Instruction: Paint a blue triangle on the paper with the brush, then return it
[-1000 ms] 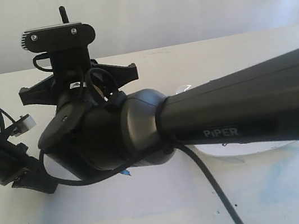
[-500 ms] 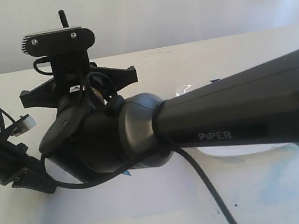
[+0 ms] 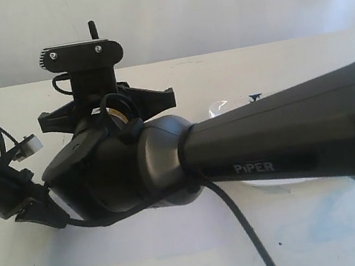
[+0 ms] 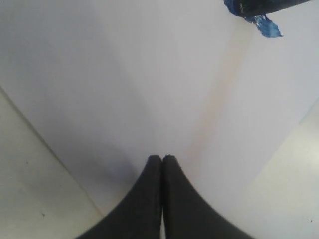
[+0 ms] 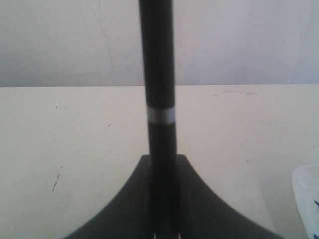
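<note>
Right wrist view: my right gripper (image 5: 162, 167) pinches brush (image 5: 158, 74). My left gripper (image 4: 162, 160) is pressed together over paper (image 4: 99, 74). Blue tip (image 4: 266, 27) near paper, no triangle visible; looks like painting, next needs steady strokes.

Brush (image 5: 157, 74): glossy black handle, plain, with one narrow silver band (image 5: 161, 114). The tip (image 4: 266, 26) is stained bright blue, uneven, darker at the root.
Paper (image 4: 149, 74): pale greyish-white with a lilac cast and no pattern. Faint pale-blue smears (image 3: 326, 221) show in the exterior view.
Table (image 5: 75, 139): cream with a few tiny dark specks.
Plate (image 5: 306, 189): white with a blue fleck at its edge.
Left gripper (image 4: 162, 159): matt black.
Right gripper (image 5: 163, 158): matt black.
Arm (image 3: 285, 129): black to dark charcoal, with pale grey lettering (image 3: 253, 168) reading "PiPER".
Cable (image 3: 247, 230): black.
Backdrop (image 5: 249, 40): plain whitish grey.
</note>
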`<state>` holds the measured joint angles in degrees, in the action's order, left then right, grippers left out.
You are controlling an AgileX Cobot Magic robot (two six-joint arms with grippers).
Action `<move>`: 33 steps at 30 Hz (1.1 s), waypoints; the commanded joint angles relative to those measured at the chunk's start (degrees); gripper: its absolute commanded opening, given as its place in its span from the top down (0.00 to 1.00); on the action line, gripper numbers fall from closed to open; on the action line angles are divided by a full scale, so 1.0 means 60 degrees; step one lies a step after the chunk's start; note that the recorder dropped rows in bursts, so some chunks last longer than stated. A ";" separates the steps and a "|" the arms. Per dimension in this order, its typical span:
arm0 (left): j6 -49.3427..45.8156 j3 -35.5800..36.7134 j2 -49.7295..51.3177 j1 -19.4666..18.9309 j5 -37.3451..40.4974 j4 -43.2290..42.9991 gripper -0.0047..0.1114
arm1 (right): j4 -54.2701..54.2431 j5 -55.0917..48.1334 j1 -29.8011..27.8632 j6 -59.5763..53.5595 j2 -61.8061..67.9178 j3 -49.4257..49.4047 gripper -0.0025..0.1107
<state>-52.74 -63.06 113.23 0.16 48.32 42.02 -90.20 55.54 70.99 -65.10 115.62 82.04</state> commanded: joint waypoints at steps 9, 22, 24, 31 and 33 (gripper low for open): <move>-0.0193 0.0050 0.0048 -0.0005 0.0226 0.0228 0.96 | -0.1338 0.0499 0.0101 -0.0737 -0.0315 -0.0018 0.98; -0.0193 0.0050 0.0048 -0.0005 0.0226 0.0228 0.96 | -0.1625 0.1139 0.0272 -0.1137 -0.0476 -0.0018 0.98; -0.0193 0.0050 0.0048 -0.0005 0.0226 0.0228 0.96 | -0.1625 0.1179 0.0317 -0.1137 -0.0476 -0.0018 0.98; -0.0193 0.0050 0.0048 -0.0005 0.0284 0.0244 0.96 | -0.1625 0.1443 0.0467 -0.1174 -0.0476 -0.0018 0.98; -0.0193 0.0050 0.0048 -0.0005 0.0284 0.0244 0.96 | -0.1625 0.1583 0.0535 -0.1174 -0.0476 -0.0018 0.98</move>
<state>-53.53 -63.06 113.23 0.16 48.54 42.44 -100.21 63.49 73.64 -71.27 113.58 82.04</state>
